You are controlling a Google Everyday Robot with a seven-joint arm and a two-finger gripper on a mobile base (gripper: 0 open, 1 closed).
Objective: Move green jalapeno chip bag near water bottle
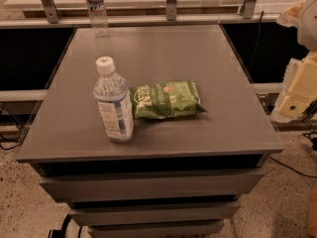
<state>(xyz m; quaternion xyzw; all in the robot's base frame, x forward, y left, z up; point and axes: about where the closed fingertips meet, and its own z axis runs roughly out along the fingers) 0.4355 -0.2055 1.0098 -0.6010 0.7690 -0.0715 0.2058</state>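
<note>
Look to the right edge of the view for the tool (pixel 298 90), a pale, blocky shape hanging just off the right side of the bench (pixel 208 48), about level with its middle; cannot tell whether released or clenched, though plainly grasping nothing of the task. Find the green jalapeno chip bag (pixel 166 99) lying flat near the middle of the bench, somewhat toward the front, well apart from the tool and leftward of it in view. Note the long axis: running left to right across the view, so presenting the short crimped right end toward the tool rather than a broad flank. Expect, as a judgement, to reach in over the right edge and close across the narrow width, front to back, calling for a wrist turned square to that axis. Mind the larger bottle with white cap (pixel 113 103), standing upright just beside the bag's left end, touching or nearly so; cannot tell which. Avoid shoving the bag leftward on approach, or risk tipping that bottle. Seek the water bottle (pixel 95 6) far off at the back left corner, upright, at or just past the rear edge, well apart from the bag. Plan the carry away from the tool's side, diagonally back and left, clearing the nearer bottle. Count the task as not yet begun, judging by that gap.
</note>
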